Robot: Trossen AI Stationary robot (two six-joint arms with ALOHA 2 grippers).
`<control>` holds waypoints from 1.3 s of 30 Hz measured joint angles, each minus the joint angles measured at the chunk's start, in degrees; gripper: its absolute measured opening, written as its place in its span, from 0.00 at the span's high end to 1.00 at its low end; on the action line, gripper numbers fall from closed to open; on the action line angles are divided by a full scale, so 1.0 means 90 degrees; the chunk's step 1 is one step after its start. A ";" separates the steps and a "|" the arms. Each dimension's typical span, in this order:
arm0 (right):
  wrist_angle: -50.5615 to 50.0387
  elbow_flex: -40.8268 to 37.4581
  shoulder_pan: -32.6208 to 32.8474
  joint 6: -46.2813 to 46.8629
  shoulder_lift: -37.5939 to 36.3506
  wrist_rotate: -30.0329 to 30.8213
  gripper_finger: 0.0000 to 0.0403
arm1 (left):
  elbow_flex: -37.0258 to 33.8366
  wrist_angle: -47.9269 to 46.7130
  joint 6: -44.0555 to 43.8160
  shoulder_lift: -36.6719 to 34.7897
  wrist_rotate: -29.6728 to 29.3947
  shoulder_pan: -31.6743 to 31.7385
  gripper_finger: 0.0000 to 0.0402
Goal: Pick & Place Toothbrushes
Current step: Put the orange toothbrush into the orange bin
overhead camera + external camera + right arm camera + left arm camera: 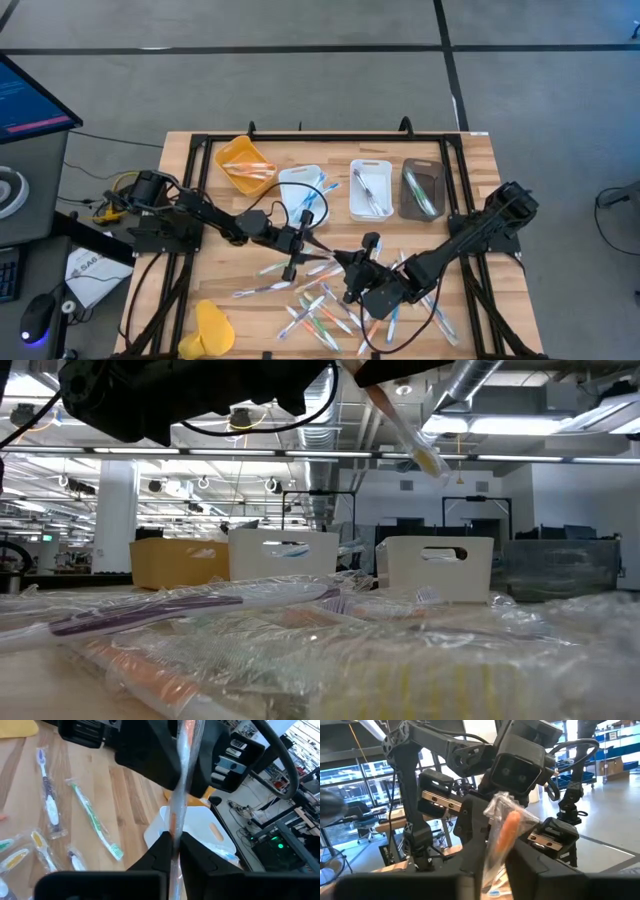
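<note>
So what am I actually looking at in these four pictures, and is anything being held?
This is a robot with two dark arms working at a wooden table. One picture looks straight down from above, one looks level across the tabletop, and the other two come from cameras on each arm's wrist. A yellow tray, two white trays and a dark tray stand along the far side, and loose toothbrushes in clear wrappers lie nearer the front. The arms meet mid-table: the right gripper clamps a wrapped toothbrush, and the left gripper appears closed on it too, like a handover.
</note>
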 joint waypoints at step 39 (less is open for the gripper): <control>-0.1182 0.0000 0.0982 0.1154 -0.0005 0.0058 0.67 | 0.0507 -0.7698 0.1524 -0.4962 -0.4249 0.0620 0.95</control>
